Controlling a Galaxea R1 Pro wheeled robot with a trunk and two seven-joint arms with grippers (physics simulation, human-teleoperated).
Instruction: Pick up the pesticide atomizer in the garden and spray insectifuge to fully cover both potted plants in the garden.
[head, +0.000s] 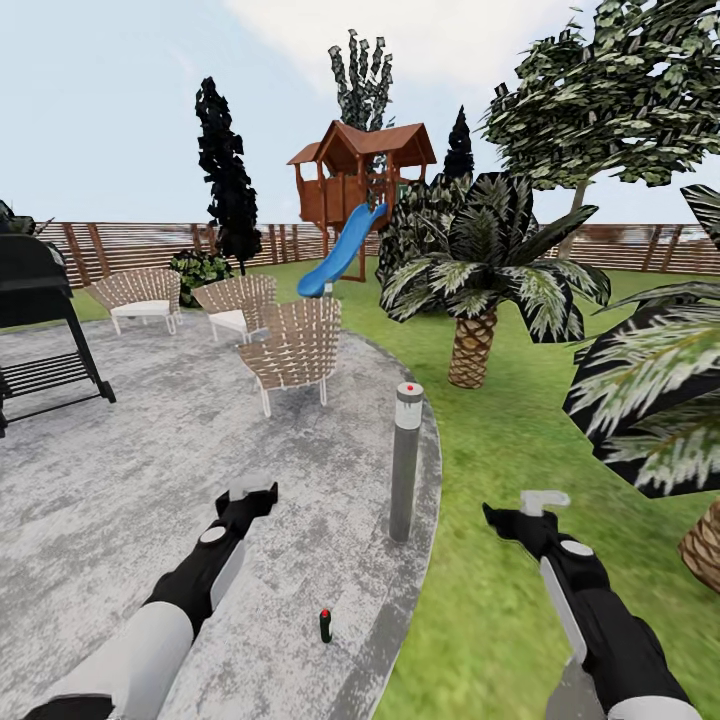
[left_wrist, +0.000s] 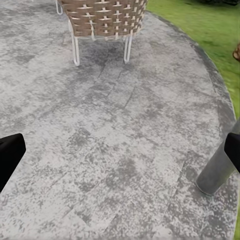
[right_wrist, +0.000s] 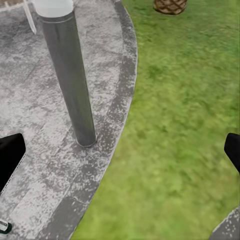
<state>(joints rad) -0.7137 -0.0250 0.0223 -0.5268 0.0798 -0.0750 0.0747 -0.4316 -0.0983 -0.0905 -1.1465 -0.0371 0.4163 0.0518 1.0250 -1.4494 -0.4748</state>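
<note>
The pesticide atomizer (head: 325, 626), a small dark bottle with a red top, stands upright on the grey paving (head: 120, 480) near its curved edge. It is between my two arms and closer to me than both grippers. My left gripper (head: 250, 492) hangs open over the paving, to the atomizer's left and beyond it. My right gripper (head: 541, 503) hangs open over the lawn (head: 500, 450), to the atomizer's right. Both pairs of black fingers (left_wrist: 10, 155) (right_wrist: 10, 157) are spread wide with nothing between them. The two potted plants are in view.
A tall grey bollard (head: 405, 460) stands at the paving's edge just beyond the atomizer. Wicker chairs (head: 295, 350) and a black grill (head: 40, 320) are on the paving further off. The two palm-like potted plants stand on the right, and a slatted fence (head: 140, 245) and a playhouse with a slide (head: 350, 200) lie behind.
</note>
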